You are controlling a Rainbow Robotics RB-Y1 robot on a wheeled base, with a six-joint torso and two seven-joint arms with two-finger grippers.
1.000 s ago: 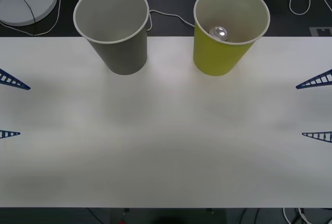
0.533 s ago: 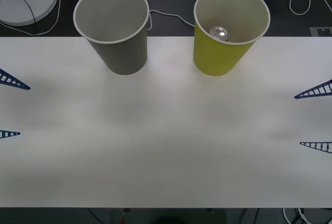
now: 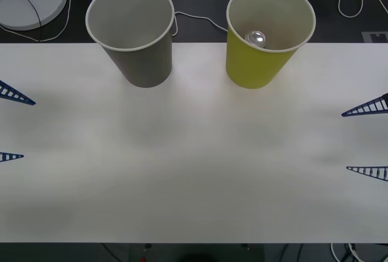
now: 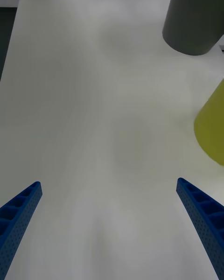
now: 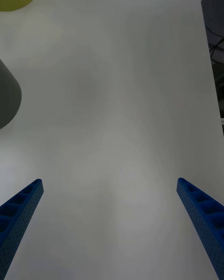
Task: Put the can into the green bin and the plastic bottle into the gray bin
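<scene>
One can [image 3: 256,37] inside green bin [image 3: 260,62], label unreadable

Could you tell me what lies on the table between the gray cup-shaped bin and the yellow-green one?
Nothing: the front view shows bare white table between the gray cup-shaped bin and yellow-green bin.

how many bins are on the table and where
2. The gray bin stands at the table's far edge on the robot's left; the green bin stands at the same edge on the right, with the can inside it. Nothing looks hidden.
</scene>
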